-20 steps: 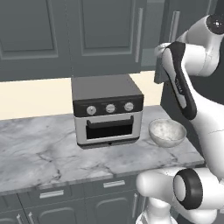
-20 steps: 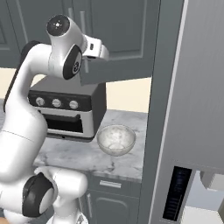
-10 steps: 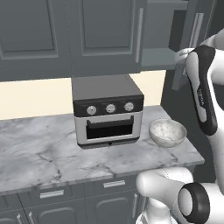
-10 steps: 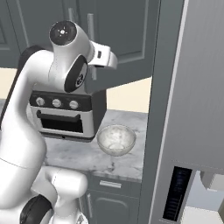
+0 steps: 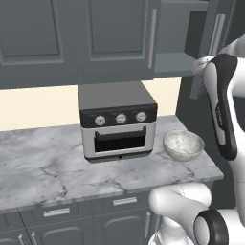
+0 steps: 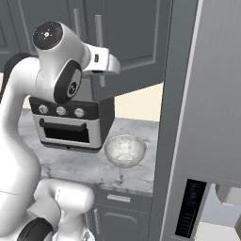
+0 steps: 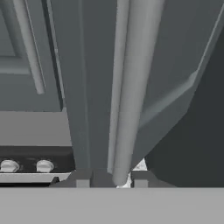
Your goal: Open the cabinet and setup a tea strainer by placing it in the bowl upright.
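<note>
Marbled counter (image 5: 43,162) carries a toaster oven (image 5: 117,122) with the bowl (image 5: 183,144) just right of it. Above the bowl, the cabinet (image 5: 213,45) door stands swung open. Its silver handle (image 7: 133,87) runs between the gripper (image 7: 112,178) fingertips, slightly parted around the bar.

cabinet (image 5: 119,33): dark grey door panels, silver bar handle (image 5: 152,38), lighter grey shelf (image 5: 172,62) inside
bowl (image 5: 183,145): white-grey marbled
toaster oven (image 5: 117,120): dark grey top, silver front, black window, silver knobs
table (image 5: 57,162): white marble with grey veins
wall (image 5: 38,107): pale cream
arm (image 5: 225,110): white with dark joints
claw (image 7: 111,178): dark grey tips
</note>
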